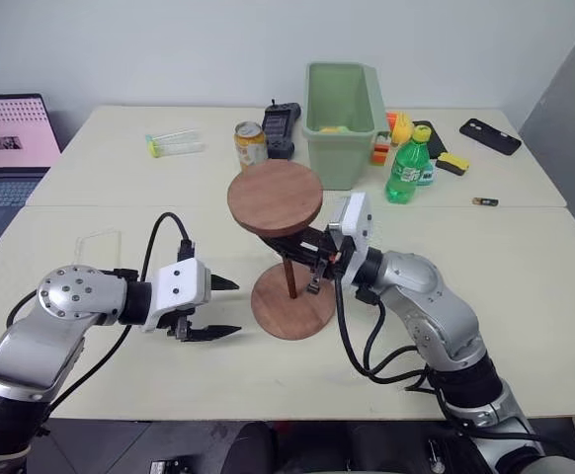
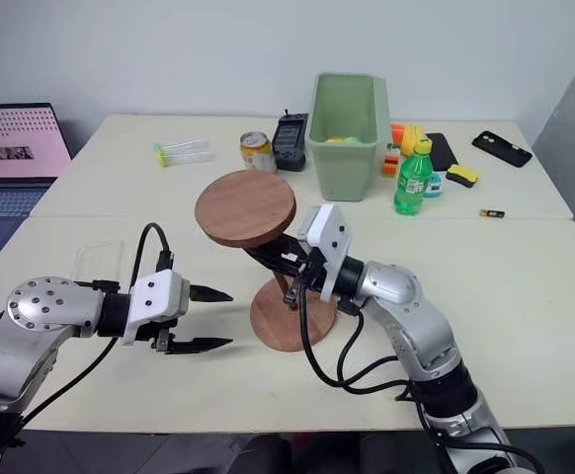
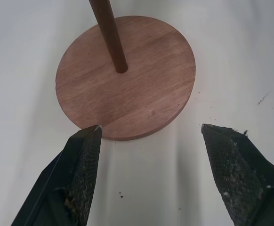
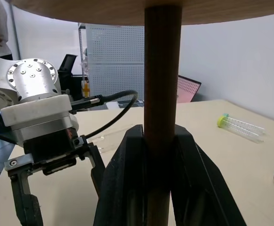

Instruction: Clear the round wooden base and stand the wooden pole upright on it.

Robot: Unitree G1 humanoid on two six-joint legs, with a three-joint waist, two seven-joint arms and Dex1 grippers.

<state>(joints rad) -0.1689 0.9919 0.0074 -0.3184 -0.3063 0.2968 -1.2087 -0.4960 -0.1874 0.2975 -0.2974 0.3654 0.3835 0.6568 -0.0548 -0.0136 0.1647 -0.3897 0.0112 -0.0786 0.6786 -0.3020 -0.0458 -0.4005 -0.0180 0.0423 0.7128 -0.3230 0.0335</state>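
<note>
The round wooden base lies flat on the table in front of me. The wooden pole stands upright with its lower end in the base's centre hole, and its fixed round disc is at the top. My right gripper comes in from the right and is shut on the pole partway up, below the disc. My left gripper hovers just left of the base, open with nothing between its fingers.
A green bin, a soda can, a green bottle, a black device and a clear tube stand behind. A phone lies far right, a laptop far left, a clear plastic case near the left arm.
</note>
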